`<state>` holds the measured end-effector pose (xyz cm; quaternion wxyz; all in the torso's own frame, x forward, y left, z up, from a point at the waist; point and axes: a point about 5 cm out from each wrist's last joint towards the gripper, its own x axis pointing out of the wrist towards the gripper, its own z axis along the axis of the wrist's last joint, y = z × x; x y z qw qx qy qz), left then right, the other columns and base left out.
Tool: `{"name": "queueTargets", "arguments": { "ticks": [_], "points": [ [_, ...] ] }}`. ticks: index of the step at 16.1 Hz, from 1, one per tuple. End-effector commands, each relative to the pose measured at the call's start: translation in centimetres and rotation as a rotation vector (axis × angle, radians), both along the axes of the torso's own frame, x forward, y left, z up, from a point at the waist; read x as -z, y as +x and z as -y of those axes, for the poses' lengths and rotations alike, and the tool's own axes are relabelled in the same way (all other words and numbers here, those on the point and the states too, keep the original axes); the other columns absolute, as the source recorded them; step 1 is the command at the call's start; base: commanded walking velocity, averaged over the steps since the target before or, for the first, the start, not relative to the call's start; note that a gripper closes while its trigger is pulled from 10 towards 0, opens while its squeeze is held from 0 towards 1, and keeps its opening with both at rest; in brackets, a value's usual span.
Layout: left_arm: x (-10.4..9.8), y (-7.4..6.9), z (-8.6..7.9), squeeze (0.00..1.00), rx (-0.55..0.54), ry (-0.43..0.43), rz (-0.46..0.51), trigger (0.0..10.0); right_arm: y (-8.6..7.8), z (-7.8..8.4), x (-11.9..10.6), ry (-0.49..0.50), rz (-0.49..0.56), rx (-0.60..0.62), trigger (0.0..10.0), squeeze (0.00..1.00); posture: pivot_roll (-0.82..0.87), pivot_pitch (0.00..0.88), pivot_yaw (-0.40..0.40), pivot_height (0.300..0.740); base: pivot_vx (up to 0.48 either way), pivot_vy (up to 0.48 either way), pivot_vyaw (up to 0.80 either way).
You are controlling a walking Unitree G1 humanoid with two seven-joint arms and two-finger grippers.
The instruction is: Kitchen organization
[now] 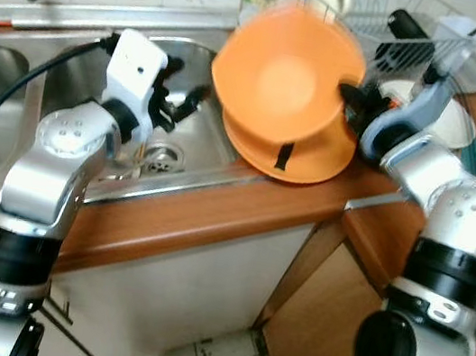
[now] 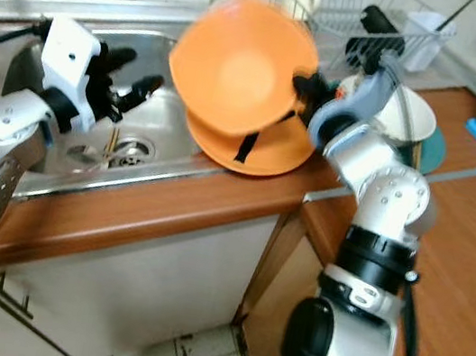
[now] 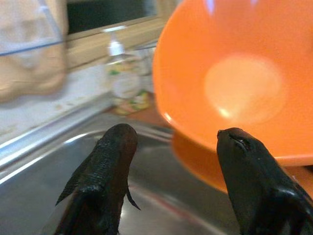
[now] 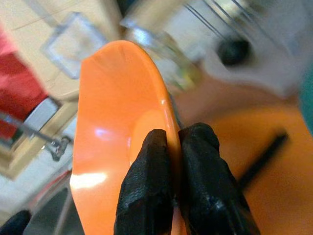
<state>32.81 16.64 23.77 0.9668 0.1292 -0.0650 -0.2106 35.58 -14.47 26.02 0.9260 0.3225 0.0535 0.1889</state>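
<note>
Right gripper pinches orange bowl rim, bowl tipped on edge.

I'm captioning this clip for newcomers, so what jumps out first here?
A bright orange bowl, tilted on edge above the counter beside the sink, pinched at its rim by the right gripper. Beneath it lies a second orange dish. The left gripper hangs open over the sink basin, facing the bowl.
</note>
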Motion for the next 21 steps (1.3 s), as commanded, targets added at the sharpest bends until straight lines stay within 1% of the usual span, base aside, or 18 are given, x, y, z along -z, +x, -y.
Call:
{"name": "queueTargets", "arguments": {
  "ticks": [1,2,5,7,9,10,11,12,13,15,16,19,20,21],
  "points": [
    [-0.5,0.5,-0.3,0.0,-0.051,0.018,0.041,10.0,-0.7,-0.5,-1.2,-0.094,0.109,-0.047,0.0,0.0,-0.04,0.001,-0.001,0.74,0.0,0.0,0.0],
    [-0.7,0.8,-0.4,0.0,-0.067,0.017,0.051,10.0,-1.0,-0.7,-1.5,-0.147,0.147,-0.078,0.0,0.0,-0.04,0.006,0.002,0.74,0.0,0.0,0.0],
    [-1.1,1.3,-0.4,0.0,-0.064,-0.024,0.056,10.0,-1.7,-1.0,-1.6,-0.209,0.206,-0.128,0.0,0.0,-0.04,0.011,0.009,0.74,0.0,0.0,0.0],
    [-0.6,1.6,-0.1,0.0,-0.012,-0.088,0.017,10.0,-2.7,-1.2,-1.9,-0.206,0.27,-0.185,0.0,0.0,-0.05,0.02,0.019,0.74,0.0,0.0,0.0],
    [0.0,1.7,-0.2,0.0,-0.018,-0.097,-0.011,10.0,-3.0,-1.2,-2.0,-0.183,0.292,-0.2,0.0,0.0,-0.05,0.02,0.019,0.74,0.0,0.0,0.0],
    [0.3,1.7,-0.3,0.0,-0.022,-0.102,-0.028,9.7,-3.1,-1.2,-2.1,-0.169,0.3,-0.207,0.0,0.0,-0.05,0.027,0.021,0.74,0.0,0.0,0.0],
    [0.7,1.7,-0.4,0.0,-0.021,-0.123,-0.054,2.2,-3.3,-1.3,-2.4,-0.146,0.317,-0.221,0.0,0.0,-0.05,0.031,0.024,0.74,0.0,0.0,0.0],
    [0.8,1.7,-0.4,0.0,-0.019,-0.131,-0.057,2.2,-3.4,-1.4,-2.5,-0.144,0.319,-0.224,0.0,0.0,-0.05,0.032,0.024,0.74,0.0,0.0,0.0],
    [0.7,1.7,-0.4,0.0,-0.008,-0.149,-0.056,0.0,-3.4,-1.4,-2.4,-0.143,0.319,-0.222,0.0,0.0,-0.05,0.032,0.024,0.74,0.0,0.0,0.0],
    [0.2,1.5,-0.1,0.0,0.042,-0.187,-0.055,0.0,-3.3,-1.3,-2.2,-0.143,0.309,-0.215,0.0,0.0,-0.04,0.034,0.023,0.74,0.0,0.0,0.0],
    [0.2,1.5,0.0,0.0,0.049,-0.191,-0.056,0.0,-3.3,-1.4,-2.2,-0.143,0.308,-0.214,0.0,0.0,-0.04,0.034,0.023,0.74,0.0,0.0,0.0],
    [0.3,0.9,0.7,0.0,0.142,-0.259,-0.087,0.0,-3.4,-1.5,-2.2,-0.135,0.307,-0.216,0.0,0.0,-0.04,0.034,0.026,0.74,0.0,0.0,0.0],
    [0.2,0.7,0.9,0.0,0.167,-0.294,-0.087,0.0,-3.4,-1.4,-2.2,-0.134,0.306,-0.216,0.0,0.0,-0.04,0.034,0.026,0.74,0.0,0.0,0.0],
    [0.1,0.6,1.0,0.0,0.174,-0.307,-0.086,0.0,-3.4,-1.4,-2.2,-0.134,0.306,-0.215,0.0,0.0,-0.04,0.033,0.027,0.74,0.0,0.0,0.0]
  ]
}}
